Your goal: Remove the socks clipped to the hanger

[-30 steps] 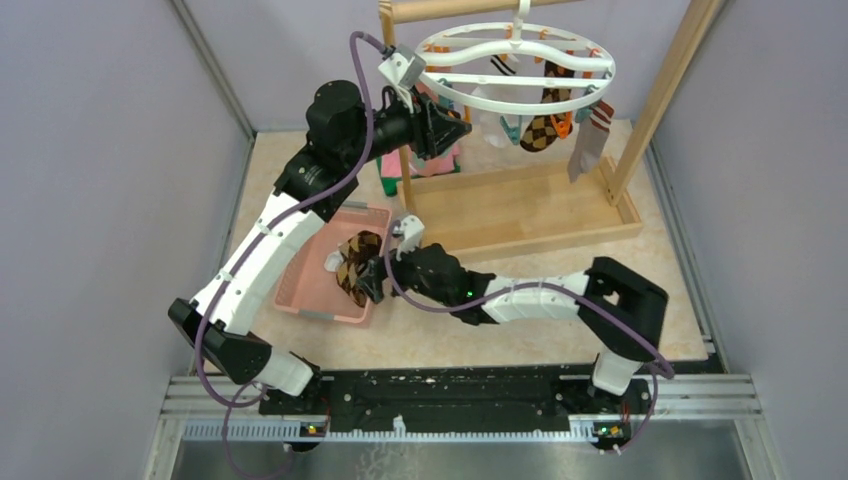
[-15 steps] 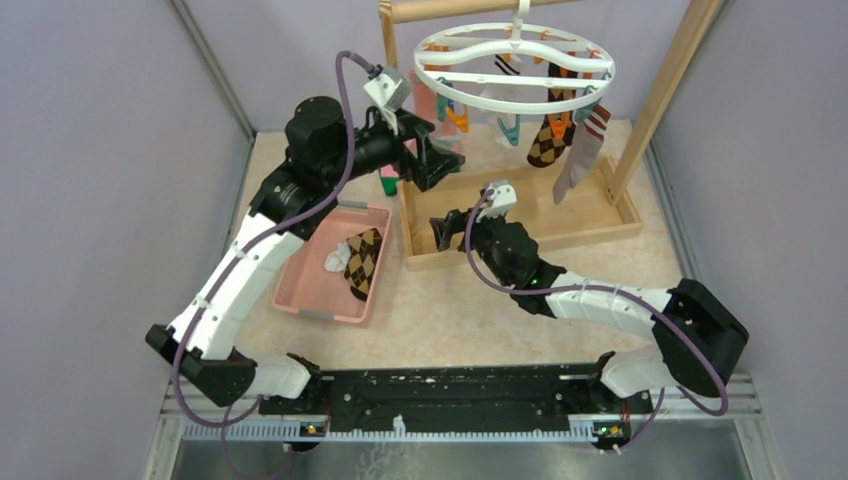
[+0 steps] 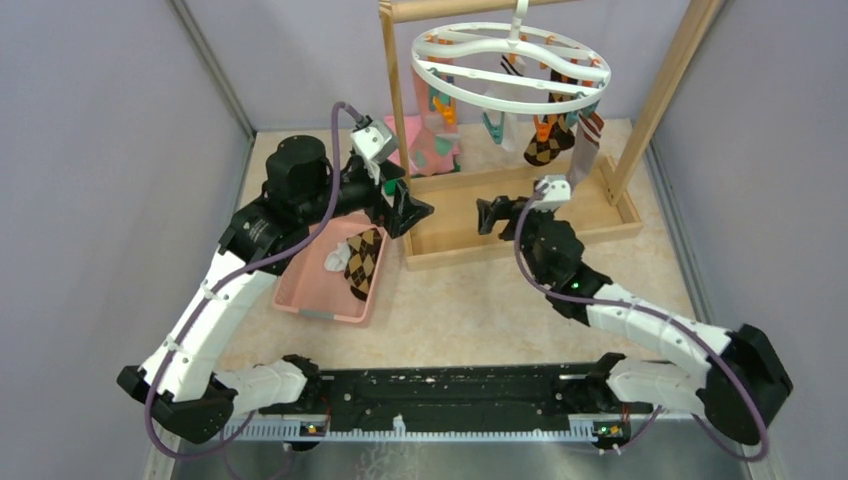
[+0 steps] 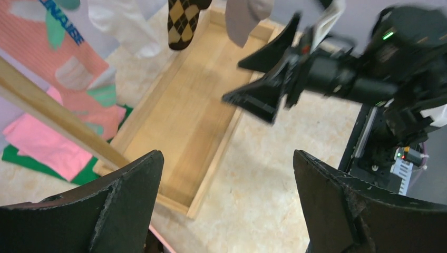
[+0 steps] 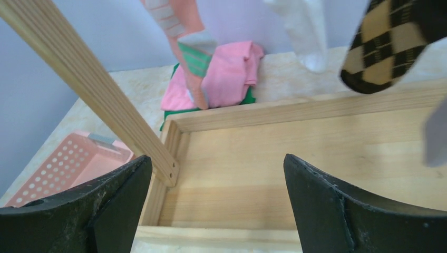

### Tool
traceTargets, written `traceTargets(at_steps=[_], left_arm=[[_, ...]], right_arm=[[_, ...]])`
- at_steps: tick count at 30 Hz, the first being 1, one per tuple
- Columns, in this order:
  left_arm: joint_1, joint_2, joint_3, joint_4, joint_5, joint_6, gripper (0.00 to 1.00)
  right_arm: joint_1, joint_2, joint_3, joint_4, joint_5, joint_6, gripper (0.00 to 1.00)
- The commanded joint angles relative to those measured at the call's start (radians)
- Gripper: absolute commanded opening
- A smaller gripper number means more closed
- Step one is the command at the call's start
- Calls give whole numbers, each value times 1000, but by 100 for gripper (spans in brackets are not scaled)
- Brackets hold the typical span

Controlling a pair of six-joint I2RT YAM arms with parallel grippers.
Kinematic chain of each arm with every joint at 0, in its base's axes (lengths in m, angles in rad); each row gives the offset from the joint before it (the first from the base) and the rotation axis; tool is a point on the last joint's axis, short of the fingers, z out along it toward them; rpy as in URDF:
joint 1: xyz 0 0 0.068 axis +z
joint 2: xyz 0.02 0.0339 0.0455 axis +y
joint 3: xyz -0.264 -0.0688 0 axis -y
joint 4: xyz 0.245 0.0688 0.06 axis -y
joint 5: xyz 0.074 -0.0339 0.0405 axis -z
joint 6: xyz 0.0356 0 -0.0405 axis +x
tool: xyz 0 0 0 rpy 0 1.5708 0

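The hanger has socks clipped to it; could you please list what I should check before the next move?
1. Left gripper open and empty: ok.
2. Right gripper open and empty: ok.
3. Hanger cleared of socks: not ok; a hanging argyle sock and a grey sock dangle from it.
4. Right gripper over the wooden tray, facing those socks: not ok; they are off to its right.
5. How firmly the clip holds the hanging argyle sock: cannot tell, too small.
6. Pink basket has room: ok; a binned argyle sock lies in it.
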Motion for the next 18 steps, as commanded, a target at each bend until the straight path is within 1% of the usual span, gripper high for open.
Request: traceTargets(at_steps=[1,5,8,10,12,15,16,18], left_arm=[[16,-7,-19,-41,-19,52,99],[17,-2,-19,-36,10,49,99],[16,1,-16,-44,33,42,99],[17,3,-7,-53,42,32,99],[18,5,2,-60,47,20,99],[17,4,20,-79,50,8,99],[18,2,24,-83,50,8,99],[18,-3,27,-93,54,11,99]], right_arm=[[-8,-215,-18,-160,96,10,94],[-9,-386,-5,-358,163,38,92],[-9,-473,8,-425,263,7,91],[-14,-457,30,-419,328,-53,92],[-47,-392,67,-425,322,-82,92],[-175,-301,127,-437,251,-55,92],[-230,-285,136,-427,207,-32,92],[-301,-274,132,-367,146,-25,90]])
